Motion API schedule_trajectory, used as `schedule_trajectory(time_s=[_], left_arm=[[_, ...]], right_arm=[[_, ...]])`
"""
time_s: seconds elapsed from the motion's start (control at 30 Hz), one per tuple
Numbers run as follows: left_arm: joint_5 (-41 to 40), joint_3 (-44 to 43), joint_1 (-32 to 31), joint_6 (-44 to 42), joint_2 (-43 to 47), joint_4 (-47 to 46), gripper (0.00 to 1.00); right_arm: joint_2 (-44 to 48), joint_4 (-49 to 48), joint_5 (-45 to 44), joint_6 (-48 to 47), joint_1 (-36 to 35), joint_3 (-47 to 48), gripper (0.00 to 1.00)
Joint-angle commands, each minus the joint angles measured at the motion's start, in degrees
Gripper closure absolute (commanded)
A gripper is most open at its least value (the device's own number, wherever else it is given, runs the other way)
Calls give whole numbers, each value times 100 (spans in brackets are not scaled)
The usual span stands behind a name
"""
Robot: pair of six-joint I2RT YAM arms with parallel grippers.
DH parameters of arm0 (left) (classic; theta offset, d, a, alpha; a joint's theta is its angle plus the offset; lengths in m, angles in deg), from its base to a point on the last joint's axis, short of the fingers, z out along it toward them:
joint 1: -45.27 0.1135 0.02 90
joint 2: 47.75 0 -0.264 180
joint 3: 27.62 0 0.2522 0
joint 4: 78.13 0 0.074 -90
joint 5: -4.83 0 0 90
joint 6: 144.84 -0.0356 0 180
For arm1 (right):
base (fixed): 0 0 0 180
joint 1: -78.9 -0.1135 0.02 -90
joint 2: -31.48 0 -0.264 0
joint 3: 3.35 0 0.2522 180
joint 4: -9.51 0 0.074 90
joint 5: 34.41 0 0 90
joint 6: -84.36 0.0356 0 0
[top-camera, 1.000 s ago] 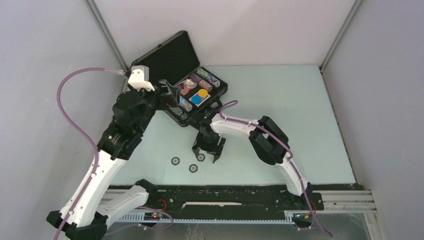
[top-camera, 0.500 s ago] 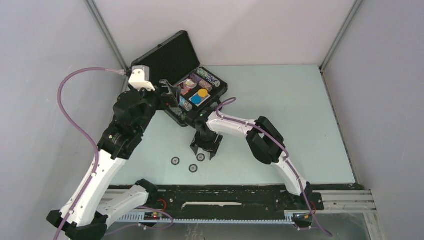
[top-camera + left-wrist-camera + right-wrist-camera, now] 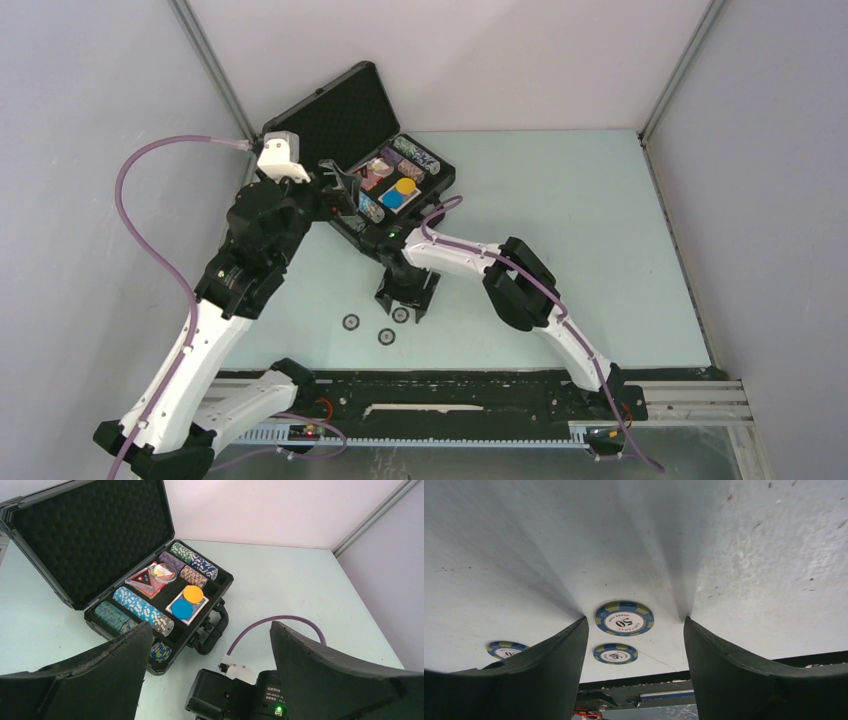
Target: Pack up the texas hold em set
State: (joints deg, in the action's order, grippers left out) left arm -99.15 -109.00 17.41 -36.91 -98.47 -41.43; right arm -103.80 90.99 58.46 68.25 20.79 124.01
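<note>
Gaping open, the black briefcase (image 3: pixel 90 535) holds chip rows (image 3: pixel 142 611) and, seemingly, cards (image 3: pixel 149 578).

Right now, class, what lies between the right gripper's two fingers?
One chip marked 50 lies flat there, touching neither finger of the right gripper; the right wrist view shows it.

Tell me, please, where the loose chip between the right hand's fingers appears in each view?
Top external: the chip lies just below centre, between the fingertips of the right hand.
Left wrist: not in it.
Right wrist: mid-frame, between the hand's two dark fingers, touching neither.
Shared landmark, top and right wrist: the two other chips lying close beside it.
</note>
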Motion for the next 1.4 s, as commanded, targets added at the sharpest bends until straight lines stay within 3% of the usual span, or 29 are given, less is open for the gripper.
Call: schedule_trajectory(time_s=[0.0,0.2,0.4,0.63,0.77,0.9,1.03,1.17,1.27,1.37], left_arm=[[-140,-278,-27,-132,80,-73,8],[-174,-300,-27,-150,97,-43,8],[-277,-313,-27,-200,153,-27,8],[-317,-288,27,-154,185,-42,7],[-310,-191,30,-98,204,-138,6],[-53,146,16,192,172,157,6],[568,1138,17,639,536,904,7],[1058,1926,11,1229,738,1842,9],[1511,2628,-175,1920,754,1899,13],[910,3021,-1003,2562,343,1750,13]], right_arm=[[72,383,-655,-153,-96,421,19],[273,157,-748,-591,-633,400,9],[267,-225,-731,-1457,-864,167,6],[2240,-2313,-1396,-2630,-847,-1940,4],[3268,-2862,-2601,-3363,-692,-2821,1],[3809,-3723,-3522,-4086,-95,-3420,0],[3936,-4530,-3911,-4324,560,-3473,1],[4103,-5666,-3492,-4538,1322,-3685,1],[4285,-6271,-3022,-4701,1810,-3955,1],[4509,-7080,-2580,-5097,2089,-4727,2]])
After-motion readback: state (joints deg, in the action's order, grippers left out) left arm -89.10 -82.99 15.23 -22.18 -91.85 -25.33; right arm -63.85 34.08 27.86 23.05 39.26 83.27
